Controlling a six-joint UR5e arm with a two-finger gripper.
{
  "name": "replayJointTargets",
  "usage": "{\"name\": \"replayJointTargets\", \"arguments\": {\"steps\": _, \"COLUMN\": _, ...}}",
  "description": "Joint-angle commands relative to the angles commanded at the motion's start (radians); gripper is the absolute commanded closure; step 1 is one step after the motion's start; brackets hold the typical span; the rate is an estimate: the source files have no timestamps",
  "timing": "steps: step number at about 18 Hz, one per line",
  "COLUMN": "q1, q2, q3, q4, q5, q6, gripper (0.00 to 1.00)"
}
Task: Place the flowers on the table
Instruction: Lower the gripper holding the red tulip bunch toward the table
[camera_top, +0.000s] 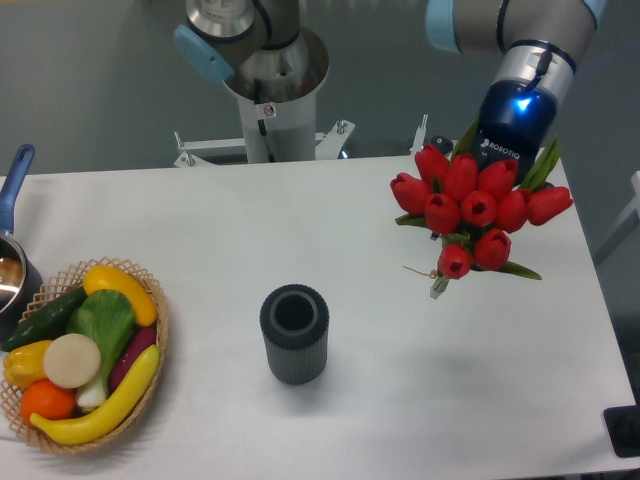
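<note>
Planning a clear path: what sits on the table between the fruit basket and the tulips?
In the camera view, only a dark ribbed vase stands between the basket and the flowers; the rest of the table there is bare.

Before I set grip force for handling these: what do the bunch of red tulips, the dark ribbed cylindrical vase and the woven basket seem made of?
The bunch of red tulips looks artificial, plastic or fabric: uniform glossy heads, though that is uncertain. The dark ribbed cylindrical vase appears matte, maybe plastic or ceramic; no shine shows. The woven basket looks like tan wicker, with visible weave.
</note>
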Motion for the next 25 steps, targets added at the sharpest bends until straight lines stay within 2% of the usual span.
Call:
{"name": "replayJointTargets", "arguments": {"steps": 6, "q1": 0.002, "q2": 0.008, "q3": -0.026, "q4": -0.002, "q5": 0.040, "q6": 0.015, "gripper": 0.53}}
{"name": "replayJointTargets", "arguments": {"steps": 12, "q1": -0.003, "q2": 0.026, "q3": -0.031, "q4": -0.002, "q5": 0.155, "q6": 0.017, "gripper": 0.53}}
{"name": "replayJointTargets", "arguments": {"steps": 19, "q1": -0.043, "q2": 0.051, "q3": -0.052, "q4": -0.003, "q5": 0.388, "q6": 0.067, "gripper": 0.53}}
{"name": "replayJointTargets", "arguments": {"steps": 25, "q1": -0.124, "q2": 0.040, "q3": -0.057, "q4": -0.008, "q5": 0.694, "q6": 0.143, "gripper": 0.53}}
